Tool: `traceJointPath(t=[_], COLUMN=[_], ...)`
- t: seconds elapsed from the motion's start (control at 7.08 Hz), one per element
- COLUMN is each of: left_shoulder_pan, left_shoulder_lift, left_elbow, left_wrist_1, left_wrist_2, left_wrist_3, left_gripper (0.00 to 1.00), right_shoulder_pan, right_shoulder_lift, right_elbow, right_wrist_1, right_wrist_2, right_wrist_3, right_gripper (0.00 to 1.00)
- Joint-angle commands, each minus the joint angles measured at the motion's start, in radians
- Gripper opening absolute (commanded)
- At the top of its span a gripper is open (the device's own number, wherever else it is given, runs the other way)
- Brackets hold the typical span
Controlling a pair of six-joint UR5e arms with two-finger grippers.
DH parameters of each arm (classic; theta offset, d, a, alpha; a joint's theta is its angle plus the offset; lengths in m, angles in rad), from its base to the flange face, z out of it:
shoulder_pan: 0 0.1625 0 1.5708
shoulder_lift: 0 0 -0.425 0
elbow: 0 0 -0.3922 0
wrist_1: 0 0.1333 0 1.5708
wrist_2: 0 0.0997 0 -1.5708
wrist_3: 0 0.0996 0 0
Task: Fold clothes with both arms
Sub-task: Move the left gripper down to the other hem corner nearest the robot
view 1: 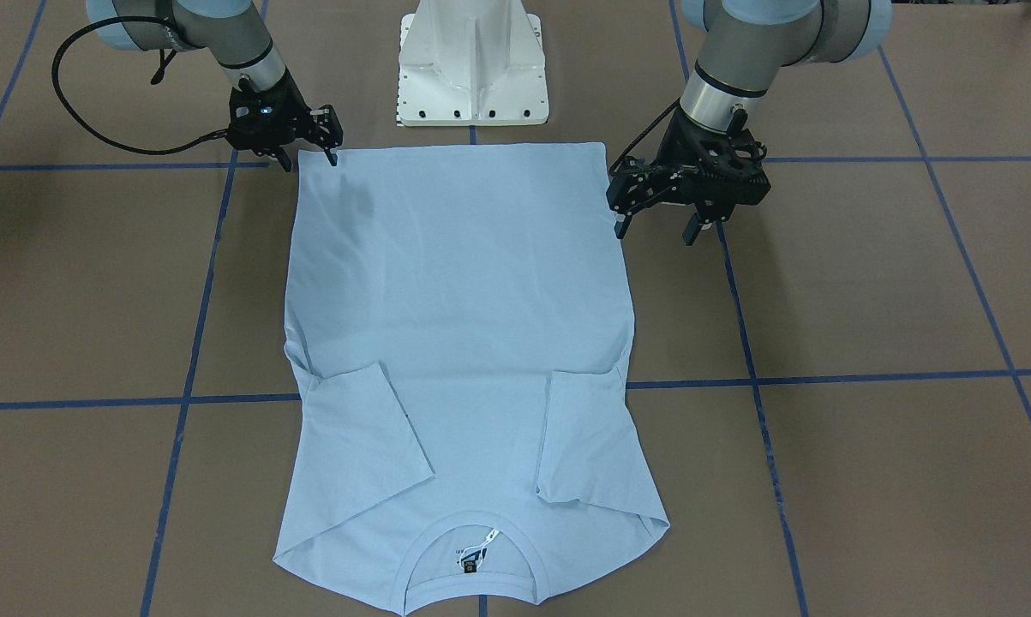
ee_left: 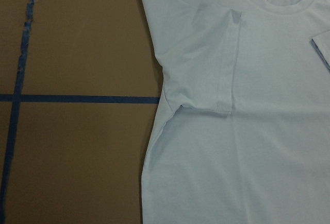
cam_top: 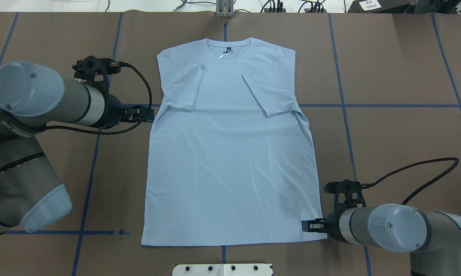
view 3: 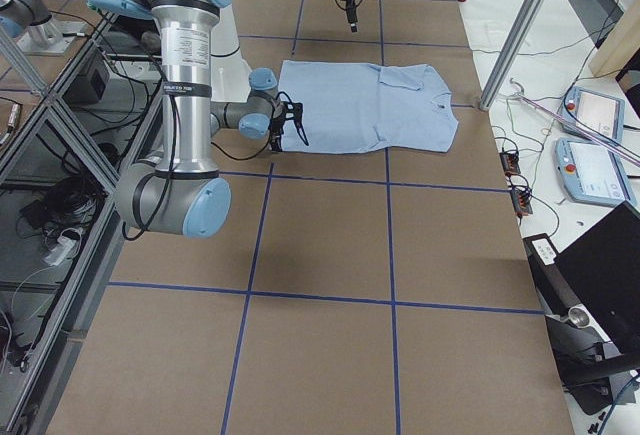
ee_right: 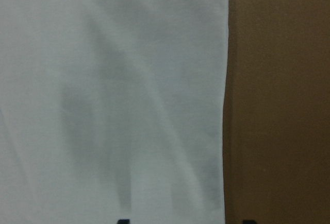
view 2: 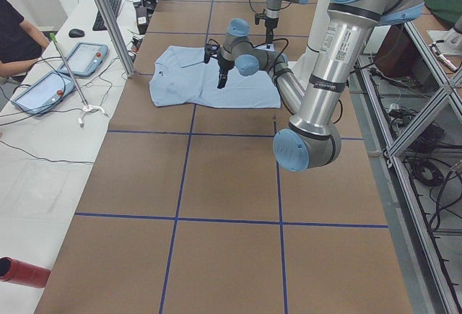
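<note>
Brown table (view 1: 866, 283) holds the light blue T-shirt (view 1: 455, 283) flat mid-frame; right gripper (view 1: 311, 158) upper left and left gripper (view 1: 656, 233) upper right, both spread; I'd pinch its hem at both corners evenly before lifting.

Your left arm (cam_top: 81, 105) and right arm (cam_top: 437, 226) were silver-grey tubes with light blue joint caps (cam_top: 27, 86), each cap bearing a small screw, and black bands at the joints. Black lettering (view 2: 328, 40) ran down the left arm's tube. Looping black cables (cam_top: 150, 97) reached the black left gripper (view 1: 656, 233) and right gripper (view 1: 309, 161). Your white pedestal base (view 1: 472, 68) had dark screws along its edge.
</note>
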Motion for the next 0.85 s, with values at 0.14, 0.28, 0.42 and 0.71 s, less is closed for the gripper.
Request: traceJointPath(t=[0.14,0.28,0.42,0.71], left_shoulder_pan=[0.000,0.000,0.000,0.000], left_shoulder_lift=[-0.002,-0.003,-0.003,0.000], left_elbow=[0.002,0.002,0.002,0.002], left_wrist_1=[-0.002,0.000,0.000,-0.002], left_wrist_2=[0.000,0.000,0.000,0.000], left_wrist_3=[0.001,0.001,0.001,0.001], left_gripper=[1.00,1.00,1.00,1.00], right_shoulder_pan=[0.003,0.005,0.005,0.005], right_shoulder_lift=[-0.014,-0.018,-0.020,-0.020], right_elbow=[0.002,0.004,0.013,0.013], right_wrist_1=[0.000,0.000,0.000,-0.002], right_wrist_2=[0.006,0.009,0.015,0.016], right_wrist_3=[0.000,0.000,0.000,0.000], right_gripper=[0.25,0.26,0.39,0.82])
